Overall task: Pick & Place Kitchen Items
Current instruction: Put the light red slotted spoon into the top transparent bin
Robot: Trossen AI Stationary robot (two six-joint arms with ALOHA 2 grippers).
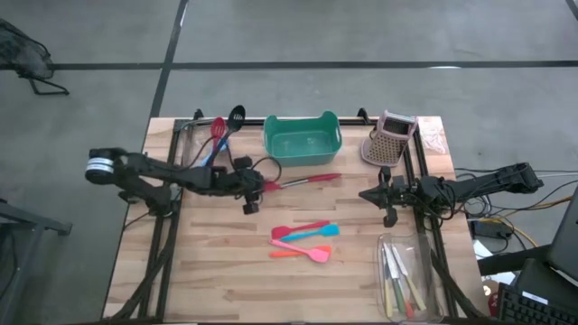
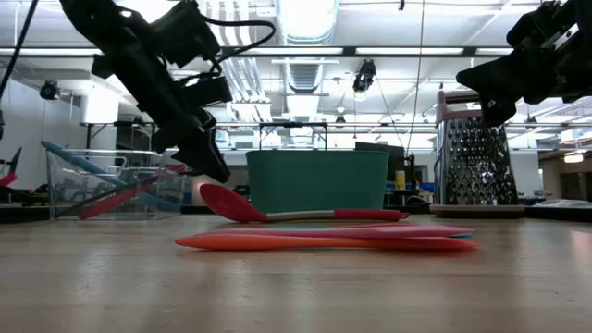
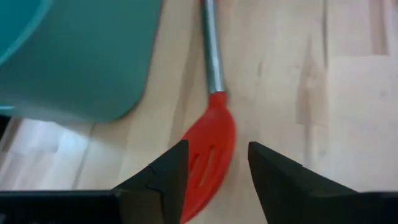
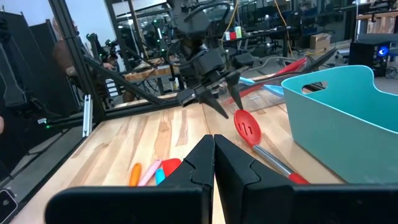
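**Kitchen items: sorting partly done, tub not yet filled**

Kitchen items, read left to right on your table. The clear plastic bin at the back left holds long red, black and blue utensils, leaning out of it. Your left gripper hovers just above the red slotted turner with the metal shaft, its fingers parted on either side of the red head and closed on nothing; the turner lies flat on the wood, just in front of the teal rectangular plastic tub. That tub looks empty.

The small pink, blue and orange silicone spatulas lie loose mid-table. The pinkish box grater stands back right. Your right gripper waits closed and empty. The clear tray at front right carries pale-handled metal pieces.

Judgement: turner and spatulas remain to be placed.
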